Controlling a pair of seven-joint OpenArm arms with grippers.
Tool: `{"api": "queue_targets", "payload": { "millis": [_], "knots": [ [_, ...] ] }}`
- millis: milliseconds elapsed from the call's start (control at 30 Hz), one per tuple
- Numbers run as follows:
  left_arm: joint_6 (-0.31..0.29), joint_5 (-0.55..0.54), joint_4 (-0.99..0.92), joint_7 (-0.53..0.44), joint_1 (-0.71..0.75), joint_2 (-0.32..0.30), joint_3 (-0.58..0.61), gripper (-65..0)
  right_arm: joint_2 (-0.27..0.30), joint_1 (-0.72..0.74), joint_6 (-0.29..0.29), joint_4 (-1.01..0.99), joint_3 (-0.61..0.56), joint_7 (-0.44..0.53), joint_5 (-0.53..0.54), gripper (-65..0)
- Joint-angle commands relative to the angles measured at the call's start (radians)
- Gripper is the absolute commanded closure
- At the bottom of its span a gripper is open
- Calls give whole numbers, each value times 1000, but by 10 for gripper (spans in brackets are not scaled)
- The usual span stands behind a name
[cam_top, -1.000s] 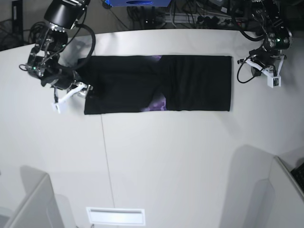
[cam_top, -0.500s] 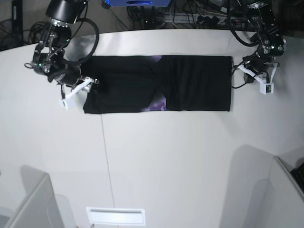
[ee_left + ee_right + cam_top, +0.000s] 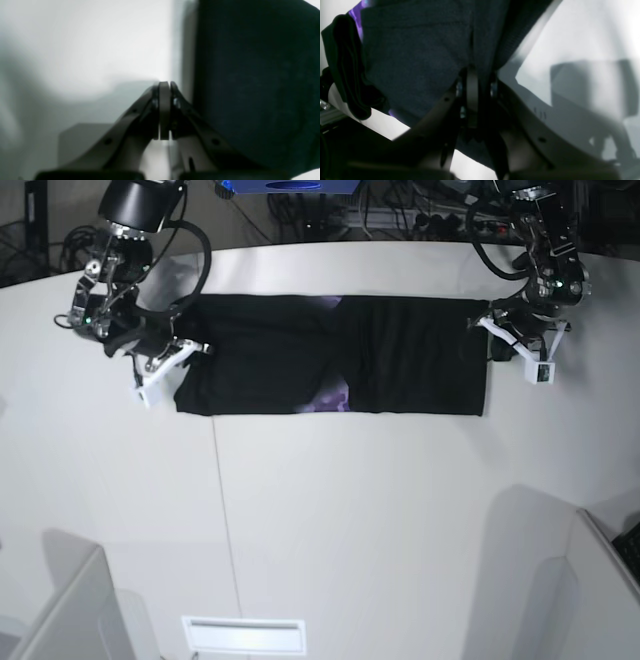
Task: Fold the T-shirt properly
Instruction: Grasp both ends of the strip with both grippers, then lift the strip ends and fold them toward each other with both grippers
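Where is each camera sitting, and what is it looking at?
Base: high above the table, looking down at the folded T-shirt and both arms.
Left wrist: on the left arm, looking along the shut left gripper beside the shirt's edge.
Right wrist: on the right arm, looking along the right gripper, closed on the black cloth.
All three views show the T-shirt and the white table.

Bare table (image 3: 350, 510) seemingly unobstructed below T-shirt (image 3: 400, 355)

A white table (image 3: 330, 520) is crossed by a thin seam (image 3: 225, 520), with tangled cables (image 3: 400, 220) seen behind it.
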Motion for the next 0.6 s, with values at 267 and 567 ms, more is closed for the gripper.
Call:
{"api": "queue_targets", "payload": {
  "millis": [267,567],
  "knots": [
    [1,9,5,50,24,2,29,0,47,-2,-180,219,-176,-7,-16,0],
    [1,9,8,50,38,29,107,0,45,-34,-333,408,-334,-9,-15,0]
  ]
}}
